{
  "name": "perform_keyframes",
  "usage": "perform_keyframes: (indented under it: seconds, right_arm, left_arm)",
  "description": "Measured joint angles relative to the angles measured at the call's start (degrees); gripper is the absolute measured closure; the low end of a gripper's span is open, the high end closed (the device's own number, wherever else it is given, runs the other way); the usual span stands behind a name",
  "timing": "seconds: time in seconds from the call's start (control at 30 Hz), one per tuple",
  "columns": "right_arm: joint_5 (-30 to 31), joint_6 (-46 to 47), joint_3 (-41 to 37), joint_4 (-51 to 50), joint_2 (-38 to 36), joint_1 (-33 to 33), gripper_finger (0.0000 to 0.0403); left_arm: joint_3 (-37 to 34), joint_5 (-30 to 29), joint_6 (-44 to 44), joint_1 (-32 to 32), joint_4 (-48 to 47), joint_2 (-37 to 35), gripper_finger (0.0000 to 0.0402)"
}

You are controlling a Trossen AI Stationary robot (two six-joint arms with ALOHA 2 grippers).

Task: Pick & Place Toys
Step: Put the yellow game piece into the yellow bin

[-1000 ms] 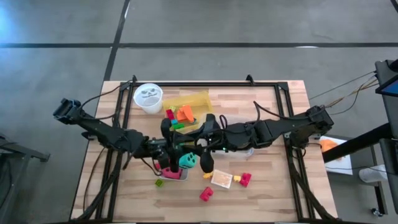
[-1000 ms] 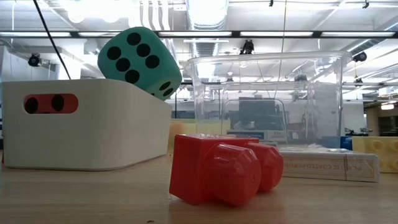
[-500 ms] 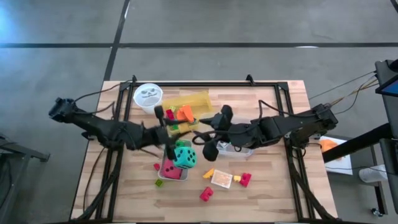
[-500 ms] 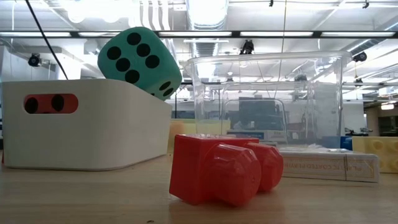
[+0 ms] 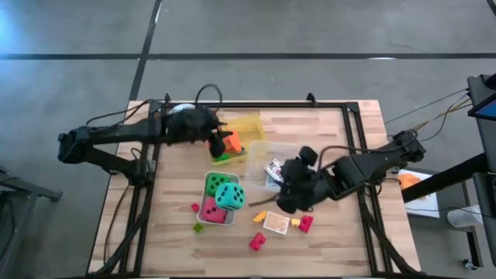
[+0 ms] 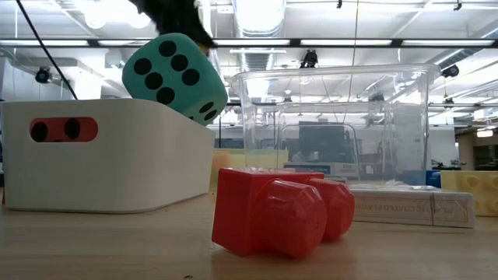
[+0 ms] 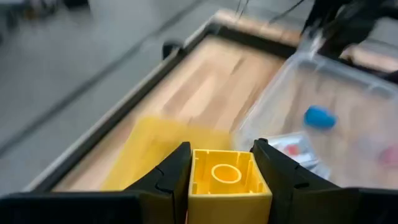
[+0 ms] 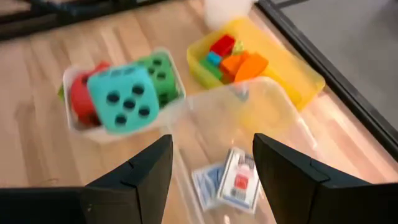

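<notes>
1. Left gripper (image 7: 221, 186) closed on a yellow block (image 7: 229, 180), the two dark fingers (image 7: 171, 174) pressed against its sides, hollow underside toward the wrist camera; positioned over the yellow tray (image 5: 246, 128) at the far-left part of the table, beside the white cup (image 5: 180, 111).
2. Right gripper (image 8: 211, 168) partly open, fingers apart with nothing between them; hung over the near edge of the clear plastic box (image 5: 267, 155), right of centre in the high view.
3. Orange block (image 5: 231, 142) and green block (image 5: 221, 158) in the yellow tray, with red, teal and orange pieces seen there from the right wrist.
4. Card packs (image 8: 227, 180) flat in the clear plastic box; a blue piece (image 7: 319, 116) also inside, seen from the left wrist.
5. Teal die (image 5: 230, 196), green die (image 5: 217, 183) and red die (image 5: 211, 210) crowded together in a white bin (image 6: 109, 155), the teal one tilted above its rim.
6. Loose on the wooden table (image 5: 341, 232) near the front: a red block (image 6: 272, 210), another red block (image 5: 305, 223), a small yellow block (image 5: 295, 222), an orange piece (image 5: 259, 216), a card pack (image 5: 276, 223), a small green block (image 5: 199, 228).
7. Grey concrete floor (image 5: 310, 31) around the table; beyond it, in the low view, a bright room with ceiling lights (image 6: 257, 12).
</notes>
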Motion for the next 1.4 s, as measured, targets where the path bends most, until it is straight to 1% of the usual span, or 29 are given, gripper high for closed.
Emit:
perform_keyframes:
  seconds: [0.13,0.17,0.23,0.33,0.47,0.53,0.73,0.83,0.97,1.07,1.2,1.4]
  right_arm:
    - [0.2,2.9,-1.2,-3.1,0.0,3.5,0.0186]
    - [0.2,4.3,-1.7,-3.8,0.0,4.4,0.0186]
    - [0.3,6.9,-3.2,-4.6,-0.1,6.1,0.0186]
    - [0.4,10.2,-6.2,-5.0,-0.1,8.5,0.0186]
    - [0.1,16.5,-12.0,-5.0,-0.1,10.9,0.0186]
    - [0.1,19.6,-15.1,-4.9,0.0,11.7,0.0186]
    - [-3.1,27.8,-22.0,-2.6,0.0,13.4,0.0186]
    - [-3.3,27.7,-23.7,0.9,-0.1,15.2,0.0186]
    - [-3.5,25.2,-24.3,3.4,-0.3,18.2,0.0186]
    - [-3.5,25.0,-24.4,3.6,-0.4,20.8,0.0186]
    - [-3.4,24.1,-25.0,5.5,-0.4,24.0,0.0186]
    - [-2.7,23.8,-25.3,8.4,-0.1,26.3,0.0186]
  left_arm:
    - [0.0,10.4,-1.6,8.4,-4.4,2.8,0.0274]
    - [0.0,12.1,-1.5,9.9,-5.6,3.7,0.0274]
    - [0.0,13.6,-1.4,11.9,-7.6,5.7,0.0274]
    - [0.0,13.7,-0.1,12.9,-10.3,9.1,0.0274]
    - [0.0,13.8,3.8,12.9,-10.7,13.8,0.0274]
    - [0.0,13.8,4.2,13.1,-10.8,16.0,0.0274]
    - [0.0,14.2,6.8,14.5,-13.3,19.8,0.0274]
    - [0.0,16.3,7.0,15.7,-15.1,20.4,0.0274]
    - [0.0,18.8,8.9,16.5,-15.9,20.4,0.0274]
    - [-0.1,19.1,9.0,16.5,-15.7,20.4,0.0274]
    - [-0.1,18.8,7.0,16.5,-15.0,21.4,0.0274]
    - [-0.1,17.4,6.9,16.4,-16.5,26.1,0.0274]
